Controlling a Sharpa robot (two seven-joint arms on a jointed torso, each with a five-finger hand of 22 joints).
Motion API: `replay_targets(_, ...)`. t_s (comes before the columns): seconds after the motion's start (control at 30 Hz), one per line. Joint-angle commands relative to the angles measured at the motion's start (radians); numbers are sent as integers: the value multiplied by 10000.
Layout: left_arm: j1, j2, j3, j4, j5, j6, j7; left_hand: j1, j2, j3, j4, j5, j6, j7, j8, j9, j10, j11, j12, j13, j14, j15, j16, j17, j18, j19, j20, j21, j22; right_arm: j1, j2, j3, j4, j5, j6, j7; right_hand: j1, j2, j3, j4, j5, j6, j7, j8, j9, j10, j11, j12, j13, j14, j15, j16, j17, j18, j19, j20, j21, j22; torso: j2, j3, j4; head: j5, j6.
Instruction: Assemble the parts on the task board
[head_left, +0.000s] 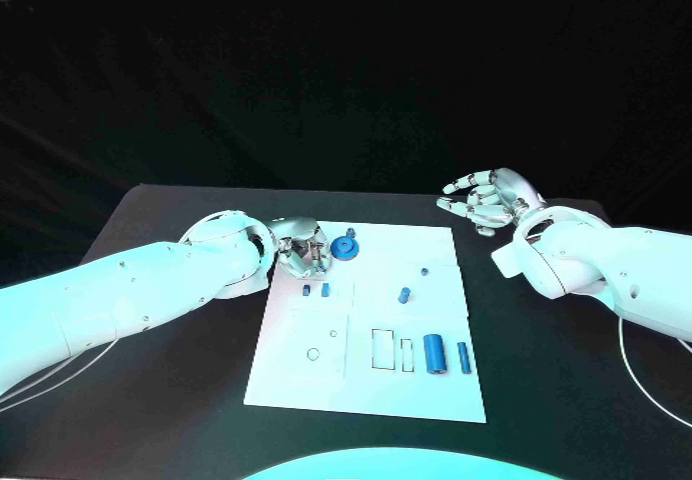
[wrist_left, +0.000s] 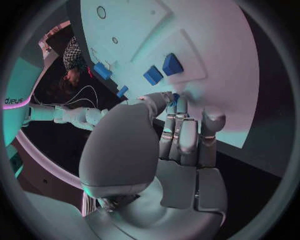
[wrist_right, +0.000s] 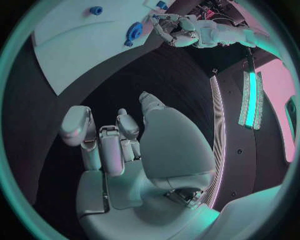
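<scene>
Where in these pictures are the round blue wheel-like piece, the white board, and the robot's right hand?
round blue part (head_left: 345, 248), head view, on its face.
task board (head_left: 310, 385), head view, on a bare near-left patch.
right hand (head_left: 488, 200), head view, on the palm.

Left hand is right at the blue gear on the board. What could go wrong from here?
1. The left hand sits at the blue gear near the board's far edge; whether it grips is unclear, so the gear may slip or tilt.
2. Two small blue parts lie just beside that hand; a sweep could knock them.
3. The right hand hovers off the board, so nothing steadies the board.
</scene>
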Motion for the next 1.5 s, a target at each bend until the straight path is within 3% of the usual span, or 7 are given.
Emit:
replay_targets(0.03, -55, 16, -47, 5, 59, 198, 7, -33, 75, 22, -59, -32, -112, 27, -94, -22, -113, 80, -148, -48, -57, 78, -57, -89, -58, -115, 19, -64, -67, -4, 0, 1, 7, -79, 36, 123, -69, 22, 81, -1, -36, -18, -73, 38, -11, 19, -44, 39, 13, 489, -78, -63, 292, 68, 28, -52, -42, 15, 0, -2, -4, 11, 2)
replay_targets(0.23, -56, 2, -47, 7, 156, 101, 37, -188, 5, 44, -50, -18, -367, 105, -369, -71, -223, 167, -405, -99, -166, 157, -100, -242, -18, -268, 78, -191, -232, -4, 1, 1, 4, -79, 33, 121, -69, 22, 81, -1, -36, -18, -73, 38, -11, 19, -44, 39, 13, 489, -78, -63, 292, 68, 28, -52, -42, 15, 2, 0, -1, 9, 2)
replay_targets(0.93, -58, -29, -47, 13, 222, 19, 12, -301, -63, 54, -25, -2, -498, 136, -528, -103, -215, 192, -510, -106, -224, 186, -119, -324, -3, -316, 106, -243, -286, -5, 1, 1, 5, -79, 30, 122, -69, 22, 81, -1, -36, -18, -73, 38, -11, 19, -44, 39, 13, 489, -78, -63, 292, 68, 28, -52, -42, 15, 2, 1, -6, 23, 12)
replay_targets(1.23, -58, -47, -47, 9, 224, 96, -115, -422, -199, 137, -31, -8, -1218, 102, -1119, -323, -142, 141, -710, -80, -236, 153, -107, -336, 15, -345, 89, -316, -350, -5, -3, 1, 8, -79, 14, 102, -74, 13, 108, -1, -38, -28, -76, 76, -31, 19, -48, 42, -8, 485, -83, -78, 272, 72, 28, -58, -78, 8, 1, 1, -4, 25, 11)
replay_targets(1.5, -58, -65, -48, -22, 223, 146, -218, -463, -233, 129, -13, -8, -1399, 74, -1260, -391, -134, 138, -762, -68, -257, 150, -112, -367, 20, -364, 80, -350, -383, -5, -5, 1, 8, -79, -3, 102, -74, 13, 108, -1, -38, -28, -76, 76, -31, 19, -48, 42, -8, 485, -83, -78, 272, 72, 28, -58, -78, 8, 3, -2, -6, 22, 9)
